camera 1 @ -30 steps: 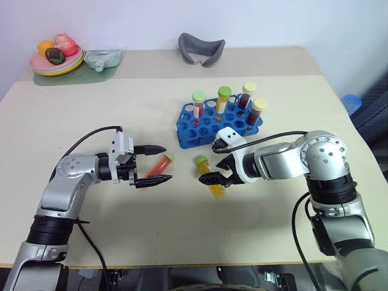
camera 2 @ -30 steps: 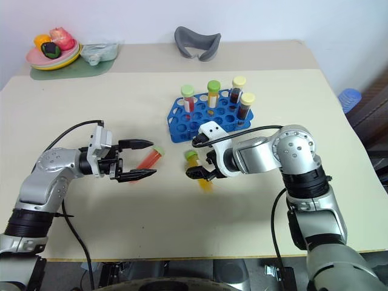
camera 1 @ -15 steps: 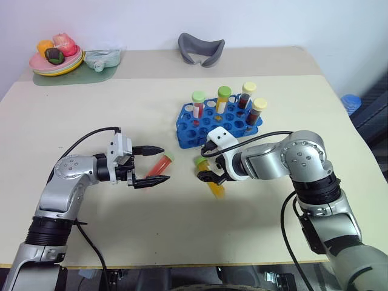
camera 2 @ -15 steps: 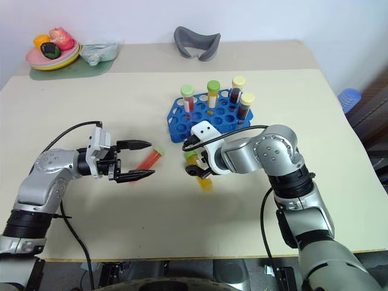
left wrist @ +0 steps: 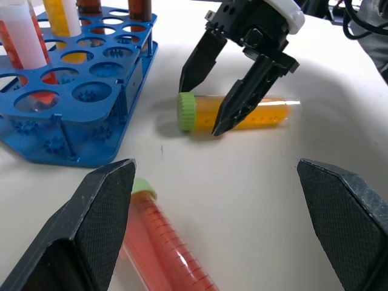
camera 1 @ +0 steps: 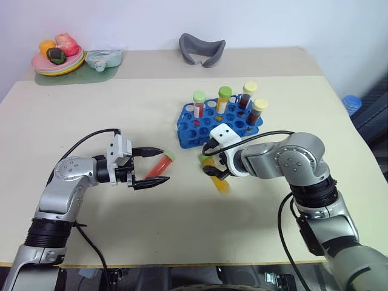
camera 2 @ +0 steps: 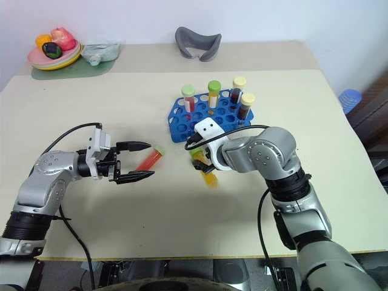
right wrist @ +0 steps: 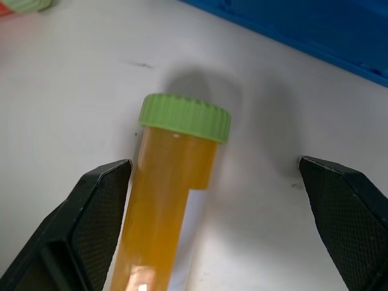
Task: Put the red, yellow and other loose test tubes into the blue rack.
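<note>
The yellow loose test tube (camera 1: 218, 179) lies on the table just in front of the blue rack (camera 1: 195, 130), its green cap (right wrist: 185, 118) toward the rack. My right gripper (camera 1: 209, 167) points down over it, open, its fingers (left wrist: 242, 97) astride the tube right behind the cap. The red tube (camera 1: 159, 165) lies on the table to the left, between the open fingers of my left gripper (camera 1: 162, 165), not gripped. Several capped tubes stand upright in the rack's far holes.
A plate of toy food (camera 1: 57, 57) and a pale green item (camera 1: 103, 59) sit at the back left. A grey curved object (camera 1: 202, 48) lies at the back centre. A blue object (camera 1: 351, 103) is beyond the table's right edge.
My right gripper has rolled and tipped downward, shifting a little toward the rack over the yellow tube's cap end. The left gripper and red tube have stayed put.
</note>
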You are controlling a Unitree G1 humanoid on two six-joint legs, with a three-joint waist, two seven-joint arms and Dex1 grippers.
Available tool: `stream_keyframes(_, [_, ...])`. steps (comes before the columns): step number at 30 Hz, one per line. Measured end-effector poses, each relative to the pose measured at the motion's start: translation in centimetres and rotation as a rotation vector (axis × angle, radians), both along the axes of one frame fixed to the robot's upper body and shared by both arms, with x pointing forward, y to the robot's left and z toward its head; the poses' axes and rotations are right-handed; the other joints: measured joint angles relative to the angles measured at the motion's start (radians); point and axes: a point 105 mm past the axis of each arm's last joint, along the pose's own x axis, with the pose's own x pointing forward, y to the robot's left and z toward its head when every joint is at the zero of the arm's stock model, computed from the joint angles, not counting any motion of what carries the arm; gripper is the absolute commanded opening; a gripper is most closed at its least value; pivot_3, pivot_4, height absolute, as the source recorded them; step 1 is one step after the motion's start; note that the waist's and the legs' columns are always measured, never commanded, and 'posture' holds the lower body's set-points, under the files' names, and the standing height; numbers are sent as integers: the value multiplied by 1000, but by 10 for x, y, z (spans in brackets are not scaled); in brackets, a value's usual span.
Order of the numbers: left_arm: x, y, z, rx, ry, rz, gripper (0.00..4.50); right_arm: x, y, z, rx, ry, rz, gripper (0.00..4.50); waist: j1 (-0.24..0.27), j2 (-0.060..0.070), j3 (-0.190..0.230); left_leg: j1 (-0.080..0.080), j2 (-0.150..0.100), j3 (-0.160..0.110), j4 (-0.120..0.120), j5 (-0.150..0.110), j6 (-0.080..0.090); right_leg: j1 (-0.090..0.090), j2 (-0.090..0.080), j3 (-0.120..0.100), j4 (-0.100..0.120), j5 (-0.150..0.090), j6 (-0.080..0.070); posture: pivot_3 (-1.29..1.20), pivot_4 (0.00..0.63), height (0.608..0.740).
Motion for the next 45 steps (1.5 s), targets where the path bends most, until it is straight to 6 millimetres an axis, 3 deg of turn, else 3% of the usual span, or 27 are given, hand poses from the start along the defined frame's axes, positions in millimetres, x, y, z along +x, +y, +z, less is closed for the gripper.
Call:
stream_keyframes(13, [1, 0, 0, 0, -3, 10, 4377, 1, -1, -1, -2, -1, -6, 4473, 0, 0, 0, 1, 0, 0, 0, 0, 0, 0, 0, 0, 2, 0, 0, 0, 150, 740])
stream_keyframes(24, [1, 0, 0, 0, -5, 9, 4377, -11, -18, -4, -40, -6, 14, 4473, 3, 0, 0, 0, 0, 0, 0, 0, 0, 0, -1, 0, 1, 0, 0, 0, 150, 740])
stream_keyframes(45, [5, -4, 3, 3, -18, -5, 4377, -14, -23, -4, -31, 5, -25, 4473, 3, -1, 0, 0, 0, 0, 0, 0, 0, 0, 0, 0, 1, 0, 0, 0, 150, 740])
